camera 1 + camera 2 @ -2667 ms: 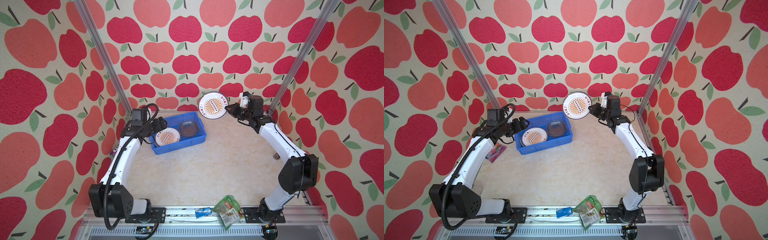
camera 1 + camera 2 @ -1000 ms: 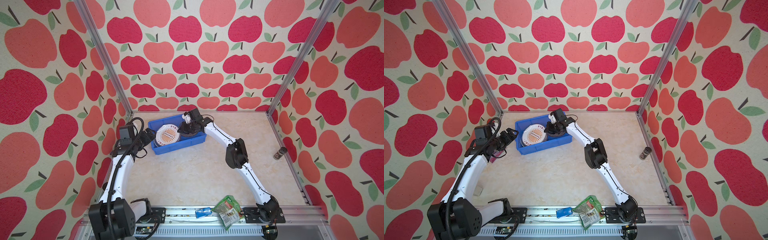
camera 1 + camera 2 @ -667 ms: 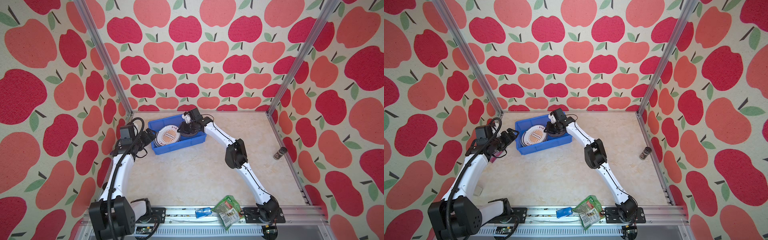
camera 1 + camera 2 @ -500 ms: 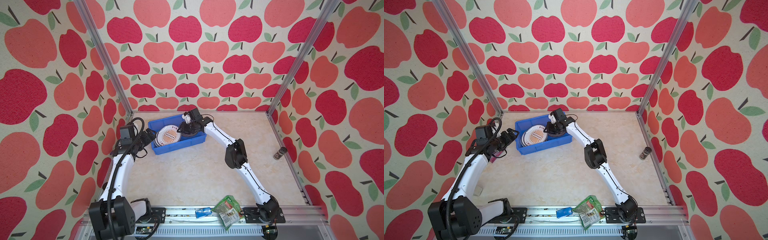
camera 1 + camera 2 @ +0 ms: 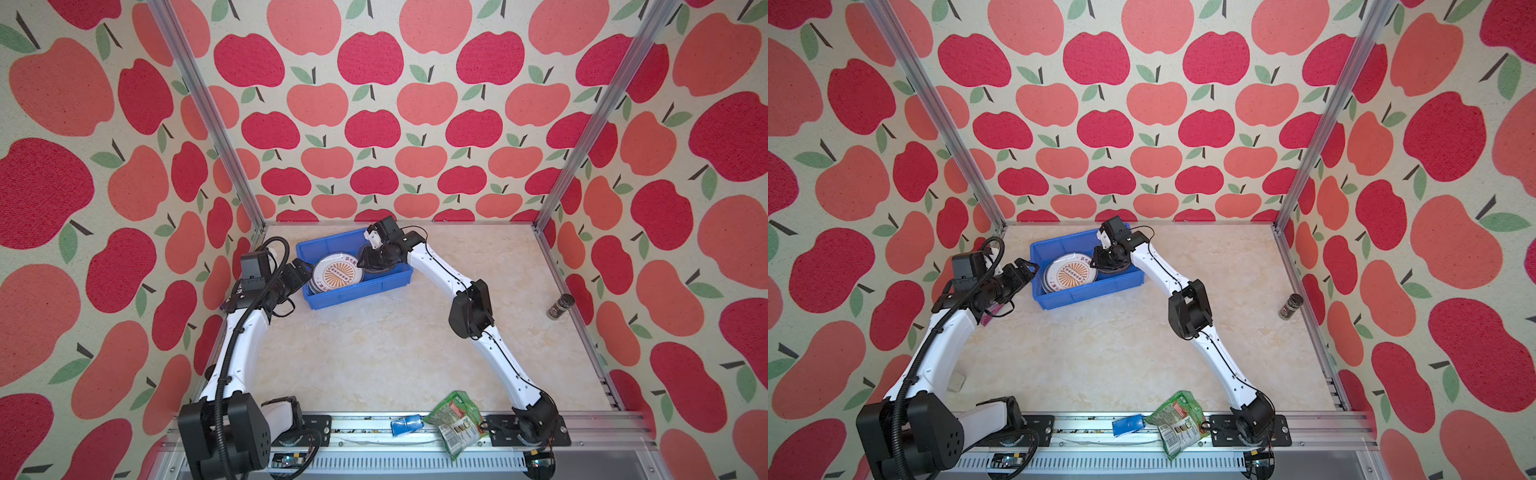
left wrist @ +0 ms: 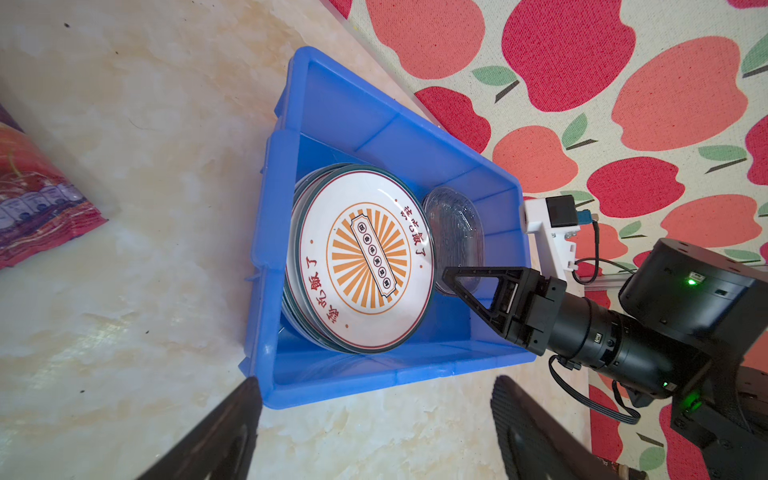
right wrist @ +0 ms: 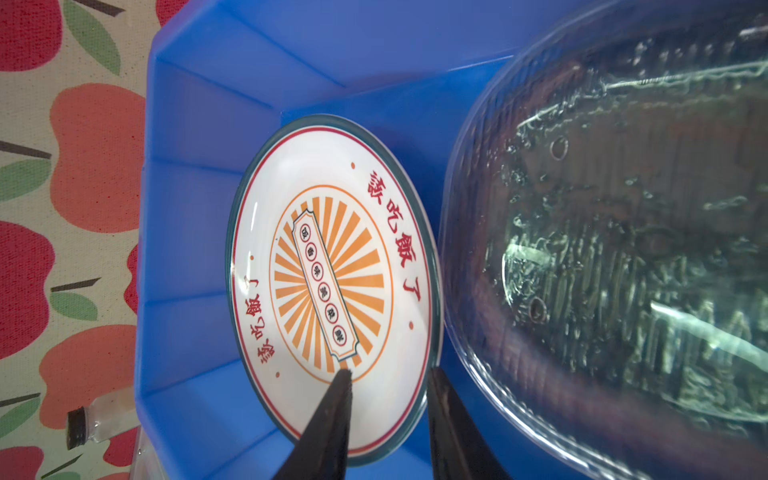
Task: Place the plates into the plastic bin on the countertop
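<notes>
The bright blue rectangular plastic bin (image 5: 357, 294) sits on the cream marble-patterned table (image 5: 374, 353) near its far left corner. In its left half lies the round white plate with the orange sunburst centre (image 5: 338, 272), on top of a stack of dark-rimmed round plates (image 6: 291, 291). The clear textured glass plate (image 6: 455, 232) lies in the right half, just beside it. The right pincer (image 7: 388, 374) is down inside the bin with its jaws parted astride the sunburst plate's rim, one finger over the printed face and one outside the edge. A gap shows on both sides, so the plate looks released, not pinched. The left pincer (image 5: 1025, 266) hangs spread wide and empty just outside the bin's left wall. The step in hand looks like letting go and backing out. To do it well, the right jaws should part further, so neither finger catches the rim. The arm should then rise straight up before it swings away, since a sideways pull could drag the top plate off the stack or knock it into the glass one. The left arm is best kept off the bin wall so the bin does not shift. No plate shows on the table outside the bin, so the task seems almost done.
</notes>
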